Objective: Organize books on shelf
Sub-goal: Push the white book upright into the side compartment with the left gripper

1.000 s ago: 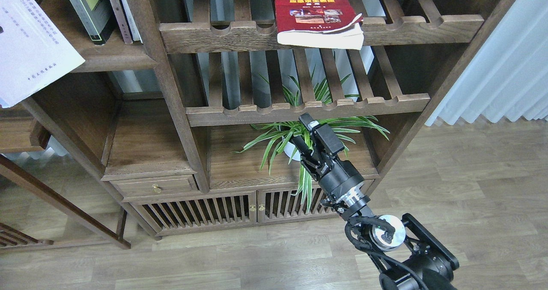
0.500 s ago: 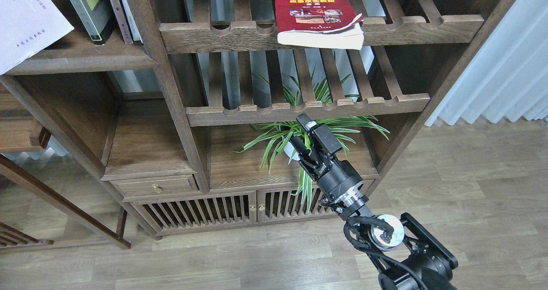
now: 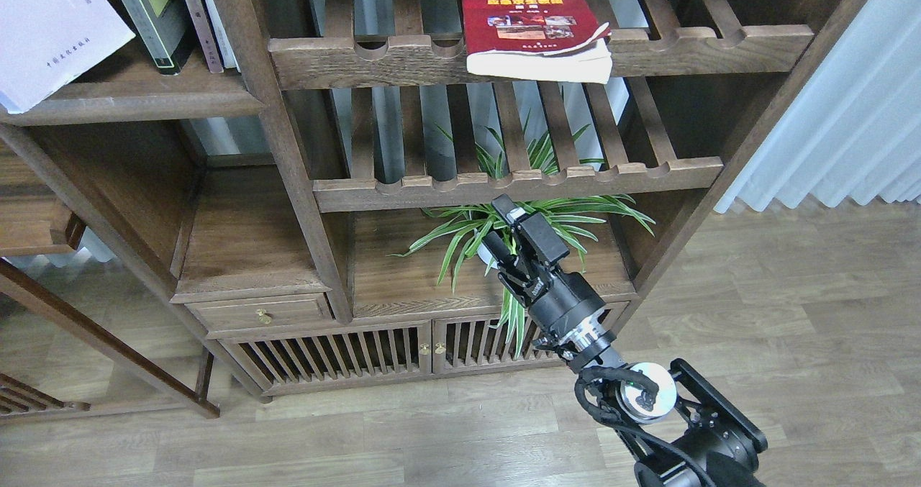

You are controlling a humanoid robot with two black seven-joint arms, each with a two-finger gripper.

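The thick red book [image 3: 531,14] with a yellow title lies flat on the upper slatted rack, its pages hanging over the front rail. The pale lavender-white book [image 3: 50,34] is at the top left, tilted, its lower corner over the solid dark-brown shelf [image 3: 144,97]. What holds it is out of view. The black-edged book with a yellow-green cover [image 3: 150,8] stands leaning on that shelf. My right gripper [image 3: 498,226] is open and empty, low in front of the plant, far below the red book. My left gripper is out of view.
A green spider plant [image 3: 575,210] in a white pot stands in the lower compartment right behind my right gripper. Two thin books [image 3: 205,19] lean next to the yellow-green one. A second slatted rack [image 3: 518,181] is just above the gripper. White curtains [image 3: 842,113] hang at the right.
The pale book rose from below the shelf's front edge to above the board, then shifted slightly right. My right gripper drifted a little to the left.
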